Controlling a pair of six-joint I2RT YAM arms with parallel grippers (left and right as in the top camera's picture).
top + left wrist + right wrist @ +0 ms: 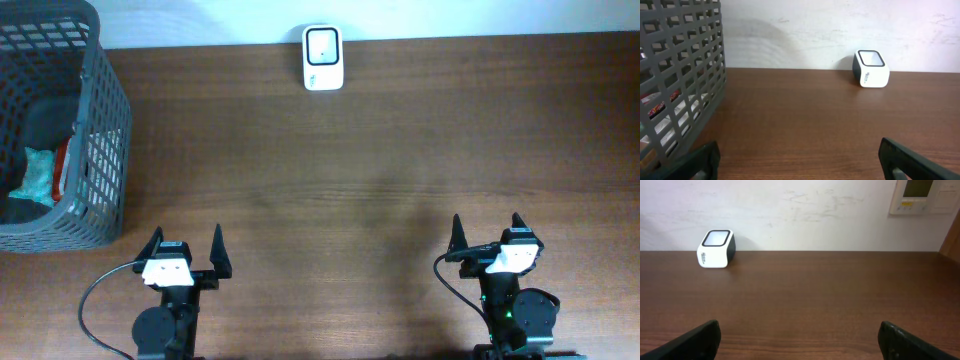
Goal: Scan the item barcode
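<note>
Left claw [187, 245] wide open, empty, at the near edge of the table [400, 180]. Right claw [487, 235] same: wide, empty. Items are in the grey basket [112, 100] on the left side: teal packet [35, 175] with a red item [63, 165] touching it, ahead and left of the left claw, well apart from the right one. Left arm is nearer for the pick. Packet's long axis unclear through the mesh. Scanner [323, 57] stands at the far edge, roughly midway between arms, window up.

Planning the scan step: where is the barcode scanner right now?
Overhead, the white scanner sits at the far edge of the table by the wall, roughly centred, right of the grey basket.
</note>
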